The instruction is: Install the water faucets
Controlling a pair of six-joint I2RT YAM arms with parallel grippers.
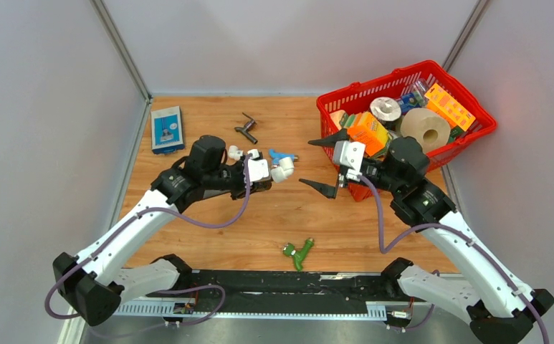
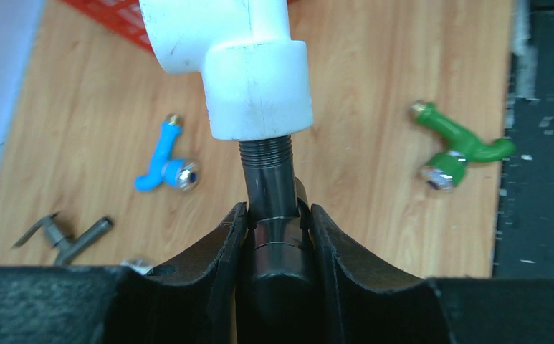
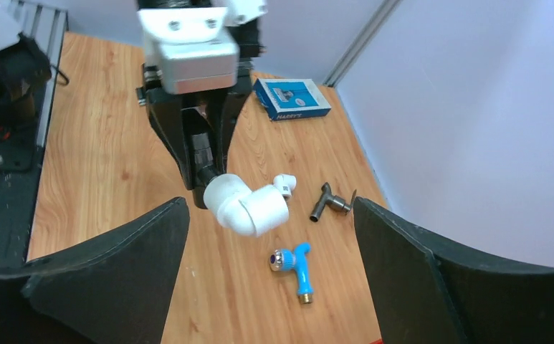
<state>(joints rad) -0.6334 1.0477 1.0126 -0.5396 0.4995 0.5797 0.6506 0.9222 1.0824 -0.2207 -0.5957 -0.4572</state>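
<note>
Though full, red basket (image 1: pixel 360 89) of boxes (image 1: pixel 449 106).

"harry's", barely legible, on blue box (image 3: pixel 292 98)

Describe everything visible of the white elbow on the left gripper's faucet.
The white elbow looks like smooth plastic, a bent pipe joint with thick collars. One end sits screwed on the threaded tip of a dark metal faucet, some threads showing. The left gripper clamps that faucet, holding the elbow over the table.
</note>
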